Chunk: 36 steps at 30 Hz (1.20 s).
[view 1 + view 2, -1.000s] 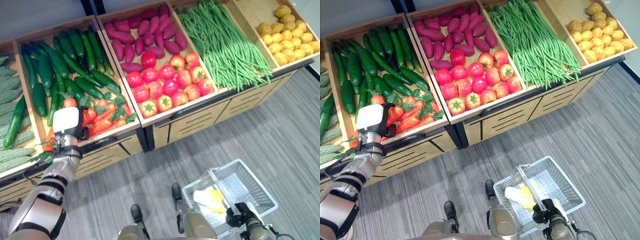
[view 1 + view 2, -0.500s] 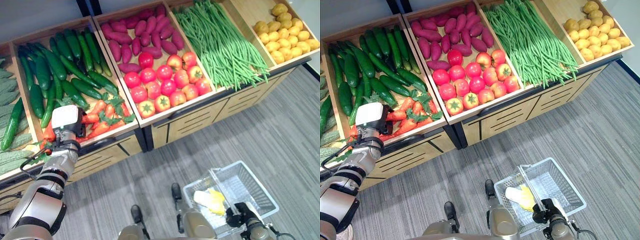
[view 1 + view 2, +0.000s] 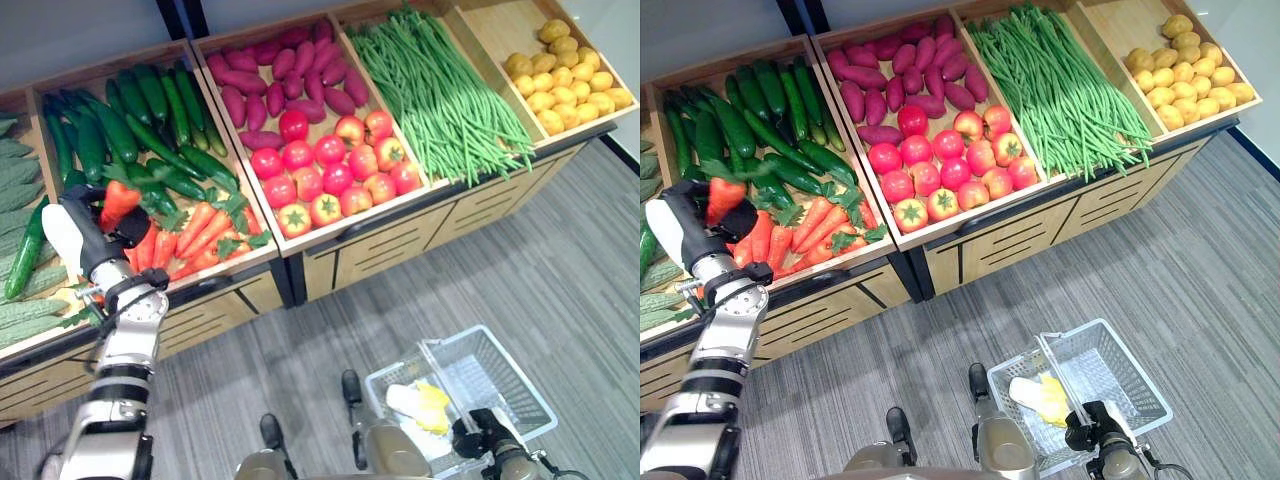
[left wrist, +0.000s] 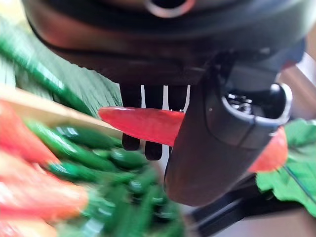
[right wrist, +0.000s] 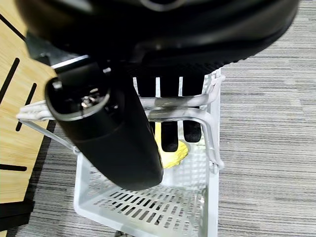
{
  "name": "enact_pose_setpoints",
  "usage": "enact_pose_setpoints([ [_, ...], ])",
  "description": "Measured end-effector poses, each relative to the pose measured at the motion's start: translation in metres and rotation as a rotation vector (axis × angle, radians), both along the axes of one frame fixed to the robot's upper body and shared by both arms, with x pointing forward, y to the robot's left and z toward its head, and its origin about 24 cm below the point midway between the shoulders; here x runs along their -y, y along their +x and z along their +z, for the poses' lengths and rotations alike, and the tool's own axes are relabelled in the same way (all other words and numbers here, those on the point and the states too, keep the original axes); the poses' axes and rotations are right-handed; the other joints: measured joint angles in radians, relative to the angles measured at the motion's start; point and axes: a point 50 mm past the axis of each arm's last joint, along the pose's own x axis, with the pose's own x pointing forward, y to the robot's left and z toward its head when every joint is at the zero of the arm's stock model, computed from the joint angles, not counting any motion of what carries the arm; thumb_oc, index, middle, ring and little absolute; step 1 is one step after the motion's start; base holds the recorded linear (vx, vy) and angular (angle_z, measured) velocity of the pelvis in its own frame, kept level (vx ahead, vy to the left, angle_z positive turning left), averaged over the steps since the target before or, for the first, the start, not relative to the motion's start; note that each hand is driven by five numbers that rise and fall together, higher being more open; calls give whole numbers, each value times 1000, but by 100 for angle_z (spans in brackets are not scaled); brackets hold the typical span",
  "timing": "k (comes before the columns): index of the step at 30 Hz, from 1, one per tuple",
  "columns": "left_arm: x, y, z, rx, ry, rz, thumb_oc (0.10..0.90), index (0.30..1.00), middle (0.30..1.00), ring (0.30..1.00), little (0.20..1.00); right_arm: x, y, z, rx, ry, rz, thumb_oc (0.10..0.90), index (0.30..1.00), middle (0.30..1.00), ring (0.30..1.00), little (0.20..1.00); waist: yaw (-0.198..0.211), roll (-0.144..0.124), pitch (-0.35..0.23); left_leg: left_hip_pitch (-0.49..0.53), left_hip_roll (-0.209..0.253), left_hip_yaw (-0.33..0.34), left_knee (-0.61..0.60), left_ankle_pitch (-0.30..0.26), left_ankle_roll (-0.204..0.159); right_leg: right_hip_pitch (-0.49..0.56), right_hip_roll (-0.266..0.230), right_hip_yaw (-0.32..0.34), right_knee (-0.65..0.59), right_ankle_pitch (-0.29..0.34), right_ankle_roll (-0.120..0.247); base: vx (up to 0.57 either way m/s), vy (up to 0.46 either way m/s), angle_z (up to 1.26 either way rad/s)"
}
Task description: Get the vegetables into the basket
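The left hand (image 3: 95, 230) pinches a carrot (image 3: 116, 200) between thumb and fingers, lifted above the bin of carrots (image 3: 205, 228) (its green leaves point up). The right hand (image 5: 113, 133) is curled round the handle of the white basket (image 3: 500, 375), low over the floor. No readable writing anywhere.

A red carrot (image 3: 118, 199) with green leaves is held up above the pile of carrots (image 3: 195, 232) in the wooden bin. The white basket (image 3: 497, 377) is held low over the floor, with something white and yellow (image 3: 419, 400) inside.
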Motion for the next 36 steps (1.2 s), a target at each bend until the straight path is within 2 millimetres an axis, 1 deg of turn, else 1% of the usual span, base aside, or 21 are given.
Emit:
enact_pose_setpoints([
  [2, 3, -1, -4, 27, -83, -78, 400, 300, 300, 300, 300, 0, 0, 0, 0, 1, -1, 400, 300, 300, 300, 300, -1, 0, 0, 5, 0, 0, 0, 0, 0, 6, 0, -1, 0, 0, 0, 0, 0, 0],
  [5, 5, -6, -15, 19, -175, -177, 400, 300, 300, 300, 300, 0, -1, 0, -2, 2, -5, 400, 300, 300, 300, 300, -2, 0, 0, 11, 0, 0, 0, 0, 1, 12, -1, -1, 0, -2, 2, 0, 0, 0],
  [8, 8, -14, -33, -26, -250, -279, 400, 300, 300, 300, 300, 0, -4, -1, -5, 9, -17, 400, 300, 300, 300, 300, -1, 1, -1, 15, -1, 0, 0, -1, 1, 16, -1, -1, 0, -2, 2, 0, 0, 0],
  [9, 10, -18, -41, -57, -267, -314, 400, 300, 300, 300, 300, 0, -5, -1, -9, 10, -18, 400, 300, 300, 300, 300, -1, 1, -1, 17, -1, 0, 0, -1, 1, 18, -1, -1, 0, -2, 2, 0, 0, 0],
  [14, 16, -32, -66, -173, -274, -402, 400, 300, 300, 300, 300, 1, -10, -3, -28, 20, -23, 400, 300, 300, 300, 300, 0, 2, -1, 28, -1, 0, -4, -1, 1, 27, -1, 1, 0, -4, 1, 0, 0, 0],
  [17, 17, -33, -68, -181, -274, -408, 400, 300, 300, 300, 300, 1, -11, -3, -31, 22, -24, 400, 300, 300, 300, 300, 2, 4, -3, 28, -1, 0, -4, -1, 1, 27, -1, 2, 0, -3, 1, 0, 0, 0],
  [22, 17, -33, -67, -184, -266, -408, 400, 300, 300, 300, 300, 4, -13, -2, -33, 24, -41, 400, 300, 300, 300, 300, 0, 22, -13, 28, -1, 3, -4, -1, 2, 26, -1, 5, 0, -3, 1, 0, 0, 0],
  [26, 16, -32, -68, -194, -254, -403, 400, 300, 300, 300, 300, 4, -13, -2, -33, 24, -41, 400, 300, 300, 300, 300, -1, 29, -19, 30, -2, 5, -4, -1, 2, 27, 0, 8, 0, -2, 1, 0, 0, 0],
  [29, 16, -32, -67, -207, -222, -404, 400, 300, 300, 300, 300, 4, -13, -2, -34, 24, -40, 400, 300, 300, 300, 300, -1, 29, -19, 31, -2, 7, -4, -1, 2, 27, 0, 10, 0, -1, 1, 1, 3, -2],
  [33, 16, -28, -61, -206, -175, -397, 400, 300, 300, 300, 300, 4, -15, -3, -42, 25, -40, 400, 300, 300, 300, 300, -1, 27, -21, 32, -3, 10, -4, -1, 2, 27, 0, 13, 0, 0, 2, 2, 2, -1],
  [36, 15, -20, -50, -166, -158, -374, 400, 300, 300, 300, 300, 4, -16, -3, -46, 25, -38, 400, 300, 300, 300, 300, -2, 26, -22, 32, -3, 10, -4, -1, 2, 27, 0, 13, 0, 0, 2, 0, 0, 0],
])
